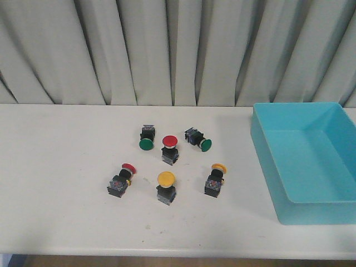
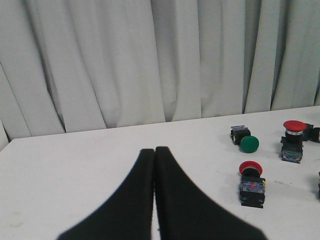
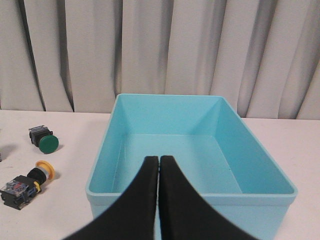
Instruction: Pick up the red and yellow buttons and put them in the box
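Buttons (image 1: 166, 186) untouched mid-bench, box (image 1: 311, 206) at right edge; both tools (image 2: 154, 150) (image 3: 159, 158) pressed together. Greens (image 1: 146, 144) could easily get grabbed instead.

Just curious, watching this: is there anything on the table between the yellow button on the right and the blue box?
No. In the front view, only bare white table lies between the tipped yellow button and the turquoise box.
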Controlling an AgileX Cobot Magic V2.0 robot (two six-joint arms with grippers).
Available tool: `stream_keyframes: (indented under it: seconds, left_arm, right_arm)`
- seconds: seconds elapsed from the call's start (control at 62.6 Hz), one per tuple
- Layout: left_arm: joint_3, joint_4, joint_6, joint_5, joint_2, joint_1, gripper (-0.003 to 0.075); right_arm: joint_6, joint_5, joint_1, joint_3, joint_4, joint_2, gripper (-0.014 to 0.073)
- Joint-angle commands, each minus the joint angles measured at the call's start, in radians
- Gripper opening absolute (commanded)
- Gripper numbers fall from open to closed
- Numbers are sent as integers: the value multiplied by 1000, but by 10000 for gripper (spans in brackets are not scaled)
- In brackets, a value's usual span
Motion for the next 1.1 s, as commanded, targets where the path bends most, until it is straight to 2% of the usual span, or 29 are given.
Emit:
stream_keyframes:
  seconds: [0.0, 0.975, 1.087]
  left_arm:
    - [38, -7, -5, -75, -14, -7, -6]
    - [38, -7, -5, -75, -14, -7, -6]
    - [38, -7, -5, -77, -14, -7, -6]
  right_arm:
    - [-4, -78, 1, 7, -6, -11, -8]
    - [-8, -83, 1, 5, -36, -9, -8]
    - [-44, -158, 1, 5, -81, -9, -8]
